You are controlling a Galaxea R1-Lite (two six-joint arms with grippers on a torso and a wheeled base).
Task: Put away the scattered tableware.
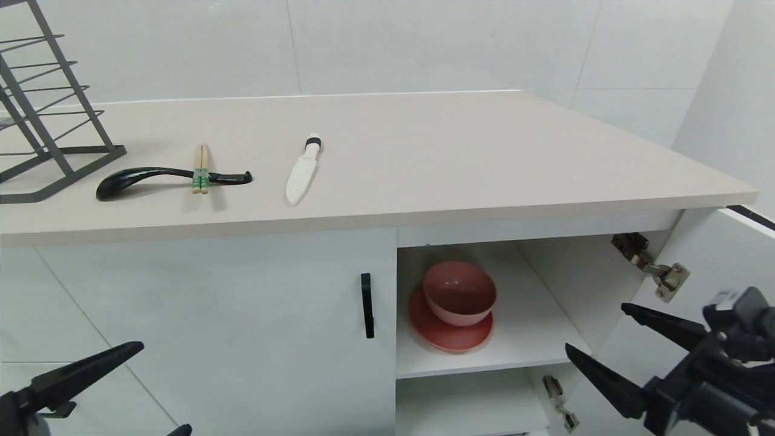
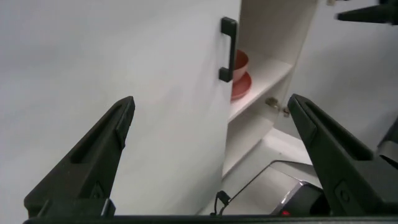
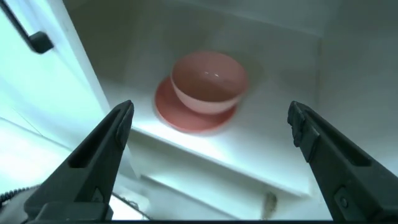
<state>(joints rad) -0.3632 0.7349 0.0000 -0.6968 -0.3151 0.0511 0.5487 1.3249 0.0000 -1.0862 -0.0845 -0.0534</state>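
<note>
At work on the kitchen tidy-up: the pale bench (image 1: 484, 151) carries the scattered tableware along its left front. Below it, the white cabinet (image 1: 212, 315) stands with its right door swung wide, I judge so that the upper shelf (image 1: 533, 327) can take what comes down. A dark wire rack (image 1: 42, 121) sits at the bench's far left end. My right fingers (image 1: 605, 378) hang spread and empty before the open compartment. My left fingers (image 1: 79, 372) are likewise spread, gripping nothing, low in front of the closed door. On the shelf a red plate (image 1: 451, 342) lies flat with a pink bowl (image 1: 459, 293) set upright on it, stacked, I think, to save room. Up on the bench a black spoon (image 1: 139, 178) lies nearest the rack. A white sheathed knife (image 1: 303, 172) lies to its right and apart from it, and a pair of chopsticks (image 1: 200, 168) rests across the spoon's handle. Those three are not yet put away.
</note>
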